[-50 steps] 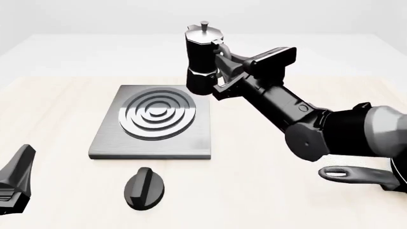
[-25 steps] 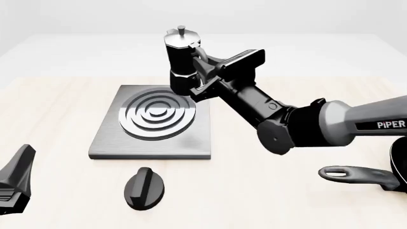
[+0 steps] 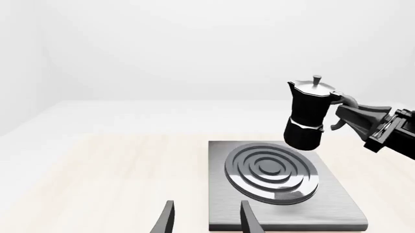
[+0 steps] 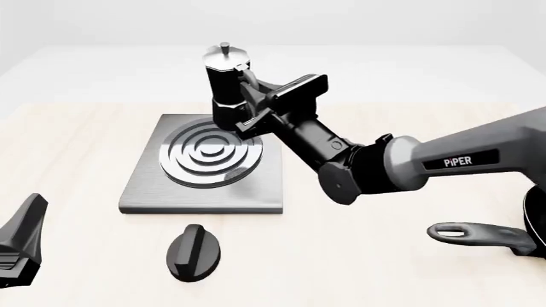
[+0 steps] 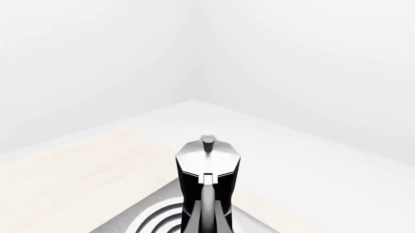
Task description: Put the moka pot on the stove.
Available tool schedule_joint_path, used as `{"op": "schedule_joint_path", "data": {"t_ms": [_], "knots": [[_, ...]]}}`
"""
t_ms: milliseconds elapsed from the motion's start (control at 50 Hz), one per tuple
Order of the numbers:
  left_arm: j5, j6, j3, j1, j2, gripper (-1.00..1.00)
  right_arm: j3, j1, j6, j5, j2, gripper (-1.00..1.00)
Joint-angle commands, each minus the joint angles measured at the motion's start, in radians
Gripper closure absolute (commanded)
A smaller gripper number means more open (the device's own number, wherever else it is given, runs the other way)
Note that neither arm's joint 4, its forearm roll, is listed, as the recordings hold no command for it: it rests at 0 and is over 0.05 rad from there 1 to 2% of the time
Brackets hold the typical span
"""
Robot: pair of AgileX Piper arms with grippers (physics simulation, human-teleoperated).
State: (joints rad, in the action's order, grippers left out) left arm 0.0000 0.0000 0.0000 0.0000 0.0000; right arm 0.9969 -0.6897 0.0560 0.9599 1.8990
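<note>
The right claw [image 4: 253, 96] has the moka pot [image 4: 226, 86] by its curved handle, jaws closed on that grip, which keeps the black body upright and the silver lid level so it can come straight down on its base. The pot hangs in the air over the far right part of the stove [image 4: 150, 183], above the edge of the ring burner [image 4: 211, 154] rather than its middle, and clear of the metal; from the left wrist view you can see daylight between the pot's base [image 3: 302, 141] and the plate. I'd judge it needs to drift a little nearer the rings' centre, then lower. The left claw [image 4: 22, 246] sits parked low at the near left corner of the table [image 4: 68, 134], its fingers [image 3: 248, 219] apart and holding nothing, out of the way. A black oval knob [image 4: 193, 252] lies just in front of the stove, and a pan handle [image 4: 474, 235] pokes in at the right
</note>
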Motion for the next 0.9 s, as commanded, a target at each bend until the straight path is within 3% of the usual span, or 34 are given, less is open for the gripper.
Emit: {"op": "schedule_joint_path", "data": {"t_ms": [20, 380, 900], "knots": [[0.0, 0.0, 0.0, 0.0, 0.0, -1.0, 0.07, -0.005, -0.022, 0.018, 0.06, 1.0], [0.0, 0.0, 0.0, 0.0, 0.0, -1.0, 0.161, -0.013, -0.042, 0.002, 0.151, 1.0], [0.0, 0.0, 0.0, 0.0, 0.0, -1.0, 0.182, -0.037, -0.065, -0.011, 0.213, 1.0]]}}
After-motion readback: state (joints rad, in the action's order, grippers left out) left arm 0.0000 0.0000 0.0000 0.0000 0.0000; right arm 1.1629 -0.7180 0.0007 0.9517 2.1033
